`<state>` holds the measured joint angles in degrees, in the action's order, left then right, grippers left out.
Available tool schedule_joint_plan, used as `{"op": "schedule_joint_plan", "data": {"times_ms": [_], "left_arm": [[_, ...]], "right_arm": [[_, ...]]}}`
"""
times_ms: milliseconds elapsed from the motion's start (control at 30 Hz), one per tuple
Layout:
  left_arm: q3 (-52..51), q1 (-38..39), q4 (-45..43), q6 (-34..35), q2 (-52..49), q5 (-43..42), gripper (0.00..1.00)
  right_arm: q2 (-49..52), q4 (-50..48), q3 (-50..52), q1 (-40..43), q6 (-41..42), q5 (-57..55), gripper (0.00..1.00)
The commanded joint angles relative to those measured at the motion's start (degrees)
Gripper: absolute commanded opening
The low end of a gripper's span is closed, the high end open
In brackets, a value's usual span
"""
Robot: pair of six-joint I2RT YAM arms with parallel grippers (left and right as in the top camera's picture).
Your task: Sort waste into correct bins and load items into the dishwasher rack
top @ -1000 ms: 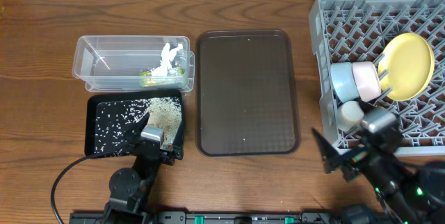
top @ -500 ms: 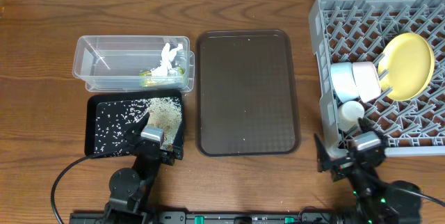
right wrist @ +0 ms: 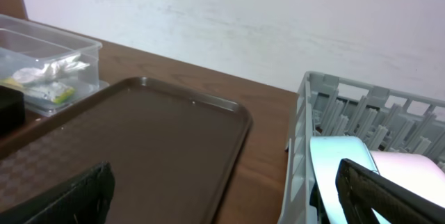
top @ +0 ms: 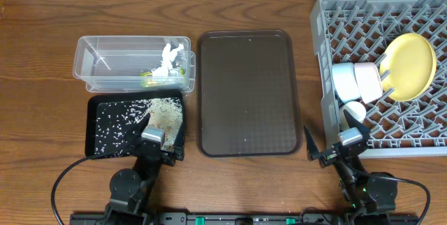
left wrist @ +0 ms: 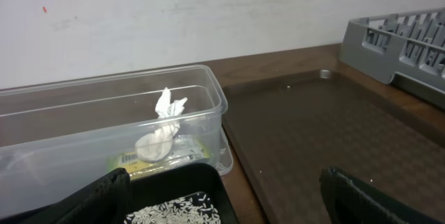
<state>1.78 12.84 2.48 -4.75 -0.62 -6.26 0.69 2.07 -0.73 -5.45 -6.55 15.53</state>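
Yellow plate (top: 411, 65) in grey latticed rack (top: 363, 15), white rice (top: 166, 117) speckling black tray (top: 89, 131), plain dark brown serving tray (top: 248, 92).

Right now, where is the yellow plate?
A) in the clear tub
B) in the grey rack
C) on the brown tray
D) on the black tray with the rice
B: the yellow plate stands propped among the pegs of the grey rack.

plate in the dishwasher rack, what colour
Yellow; the plate shows best in the overhead view.
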Motion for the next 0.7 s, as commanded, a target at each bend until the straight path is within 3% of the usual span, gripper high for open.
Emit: {"op": "schedule_joint_plan", "data": {"times_ms": [0, 667], "left_arm": [[-1.55, -0.28, 0.81, -0.15, 0.39, -0.81, 0.89], [-1.55, -0.28, 0.81, -0.15, 0.39, -0.81, 0.89]], "right_arm": [[-0.39, 0.07, 0.44, 0.98, -0.37, 0.92, 0.99], [-0.37, 0.59, 0.44, 0.98, -0.37, 1.03, 0.99]]}}
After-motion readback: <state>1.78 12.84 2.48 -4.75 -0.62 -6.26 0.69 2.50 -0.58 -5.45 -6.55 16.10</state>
